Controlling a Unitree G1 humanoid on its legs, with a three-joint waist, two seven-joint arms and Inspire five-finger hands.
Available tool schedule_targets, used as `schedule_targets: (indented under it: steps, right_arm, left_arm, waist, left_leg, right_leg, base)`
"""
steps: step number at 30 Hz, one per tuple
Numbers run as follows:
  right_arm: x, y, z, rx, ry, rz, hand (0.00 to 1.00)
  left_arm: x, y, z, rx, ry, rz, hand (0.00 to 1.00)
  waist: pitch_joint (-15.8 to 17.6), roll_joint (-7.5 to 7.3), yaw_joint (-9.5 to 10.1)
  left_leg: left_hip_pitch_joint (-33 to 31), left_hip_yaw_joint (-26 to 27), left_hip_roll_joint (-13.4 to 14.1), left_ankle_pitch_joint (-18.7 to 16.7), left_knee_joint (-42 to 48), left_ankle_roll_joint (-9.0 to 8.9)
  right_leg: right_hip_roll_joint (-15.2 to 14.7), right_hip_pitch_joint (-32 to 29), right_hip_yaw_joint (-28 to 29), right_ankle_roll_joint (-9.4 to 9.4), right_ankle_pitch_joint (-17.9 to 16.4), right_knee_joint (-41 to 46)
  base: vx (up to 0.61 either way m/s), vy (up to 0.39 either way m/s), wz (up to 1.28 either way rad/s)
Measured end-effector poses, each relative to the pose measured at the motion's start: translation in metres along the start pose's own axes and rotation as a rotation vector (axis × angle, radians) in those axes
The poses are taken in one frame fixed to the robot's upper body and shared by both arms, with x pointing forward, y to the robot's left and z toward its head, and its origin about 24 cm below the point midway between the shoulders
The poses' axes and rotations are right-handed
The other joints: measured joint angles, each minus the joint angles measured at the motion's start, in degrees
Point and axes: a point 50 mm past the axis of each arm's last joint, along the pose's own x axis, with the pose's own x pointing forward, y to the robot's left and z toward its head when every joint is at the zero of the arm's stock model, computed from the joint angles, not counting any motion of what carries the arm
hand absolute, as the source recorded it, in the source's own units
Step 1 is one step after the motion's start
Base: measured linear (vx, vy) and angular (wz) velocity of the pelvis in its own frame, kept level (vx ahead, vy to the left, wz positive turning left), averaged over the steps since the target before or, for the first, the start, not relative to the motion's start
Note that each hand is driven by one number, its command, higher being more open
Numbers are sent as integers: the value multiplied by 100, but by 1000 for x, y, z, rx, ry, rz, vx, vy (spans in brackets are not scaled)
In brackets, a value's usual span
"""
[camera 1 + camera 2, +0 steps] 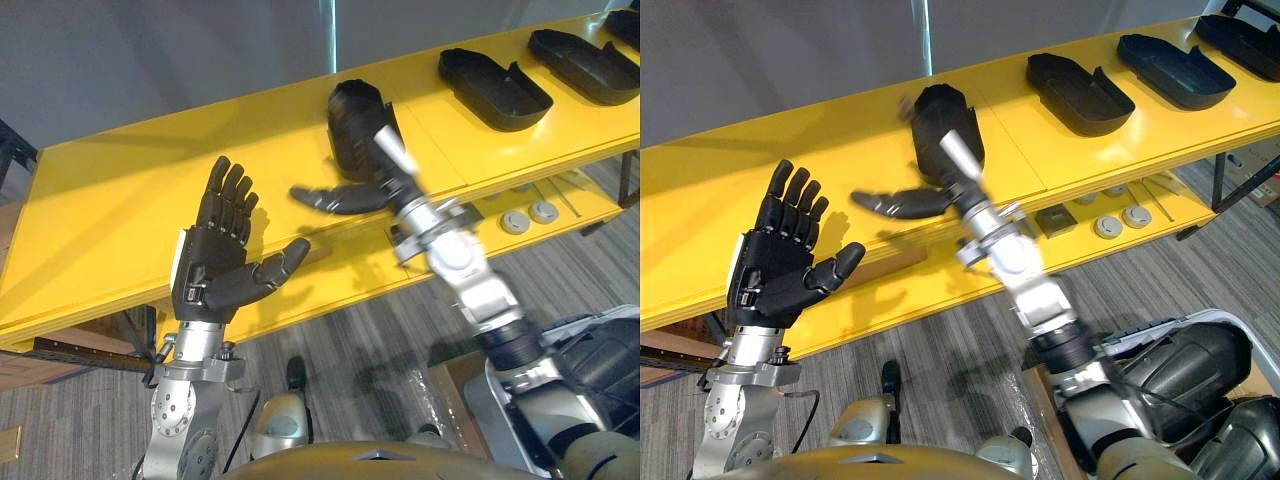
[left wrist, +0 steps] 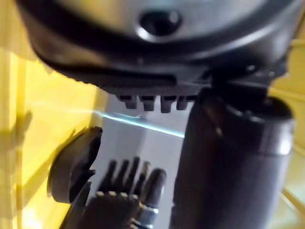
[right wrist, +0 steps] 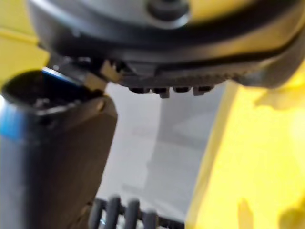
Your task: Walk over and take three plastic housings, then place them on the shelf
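Housings [image 1: 494, 88], matte black plastic, glossy yellow shelf [image 1: 120, 190]

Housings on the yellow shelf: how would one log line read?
left hand: open, raised | right hand: open, by nearest housing on shelf | other housings: lying on shelf

Black housings [image 1: 495, 88] along yellow shelf [image 1: 110, 190]

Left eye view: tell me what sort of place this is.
Probably a workshop or factory test area: black plastic housings lined up on a long yellow shelf, small round parts on its lower level, grey carpeted floor.
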Motion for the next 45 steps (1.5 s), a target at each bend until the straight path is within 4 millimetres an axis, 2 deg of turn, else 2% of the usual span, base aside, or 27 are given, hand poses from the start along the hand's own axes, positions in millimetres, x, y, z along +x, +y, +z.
schedule_targets:
  steps: [4, 8, 11, 13, 16, 18, 20, 21, 26, 45]
  right_arm:
    - [17, 27, -7, 213, 19, 49, 100]
    - [37, 27, 13, 233, -58, 37, 100]
    - [43, 29, 24, 239, -98, 8, 100]
    - [45, 32, 24, 245, -89, -29, 100]
    - [47, 31, 8, 247, 7, -166, 100]
    - [45, 27, -16, 241, 143, -290, 100]
    - [41, 24, -32, 199, 227, -347, 100]
    - [40, 23, -34, 187, 232, -363, 100]
    - [41, 20, -29, 118, 211, -392, 100]
    - [34, 14, -29, -24, 158, -485, 100]
  left_arm:
    - [-1, 4, 2, 7, -8, 38, 100]
    - [-2, 12, 6, 21, -22, 89, 100]
    - [-3, 13, 6, 21, -20, 95, 100]
    - [-6, 13, 6, 23, -13, 98, 100]
    - [-11, 13, 4, 15, 2, 119, 100]
    - [-11, 12, 3, 3, 1, 125, 100]
    - [-11, 11, 3, -2, 4, 124, 100]
    - [-11, 10, 2, -5, 4, 124, 100]
    - [-10, 5, 0, -27, 9, 119, 100]
    - [-9, 0, -4, -54, 18, 130, 100]
  waist:
    - [-11, -20, 264]
    - [-12, -21, 395]
    - [-18, -20, 382]
    - [-20, -18, 383]
    - [-27, -6, 388]
    - [-27, -1, 392]
    - [-24, 4, 382]
    - [-28, 10, 366]
    - [-25, 45, 295]
    - [21, 134, 133]
  left_leg:
    - [-3, -142, -56, 52, 7, 59]
    - [-12, -274, -102, 53, 7, 60]
    - [-13, -349, -124, 44, 3, 53]
    - [-15, -360, -122, -2, 2, 6]
    - [-16, -365, -120, -9, 0, 7]
    - [-27, -366, -121, -10, 0, 9]
    - [-63, -364, -121, -10, 0, 12]
    - [-109, -364, -119, -4, 1, 11]
    - [-149, -329, -122, 39, 6, 63]
    - [-108, -57, -88, -26, 7, 20]
  right_leg:
    - [6, 163, -165, 56, 38, -80]
    - [-2, 270, -316, 48, 23, -108]
    - [-8, 337, -400, 23, -22, -104]
    - [-5, 340, -413, 24, -45, -98]
    - [-6, 342, -425, 24, -46, -87]
    - [-12, 333, -436, 24, -46, -75]
    - [-19, 286, -436, 24, -46, -60]
    - [-24, 230, -434, 18, -50, -35]
    - [-50, 136, -393, 3, -63, 22]
    - [-90, -84, -74, -3, -86, 104]
  base:
    - [28, -40, 20]
    - [-6, -29, 19]
    - [-45, -23, 12]
    - [-58, -19, 5]
    - [-70, -14, 1]
    - [-68, -11, 1]
    - [-56, -7, 0]
    - [-55, -9, -2]
    - [-18, -16, -3]
    - [-41, -29, -7]
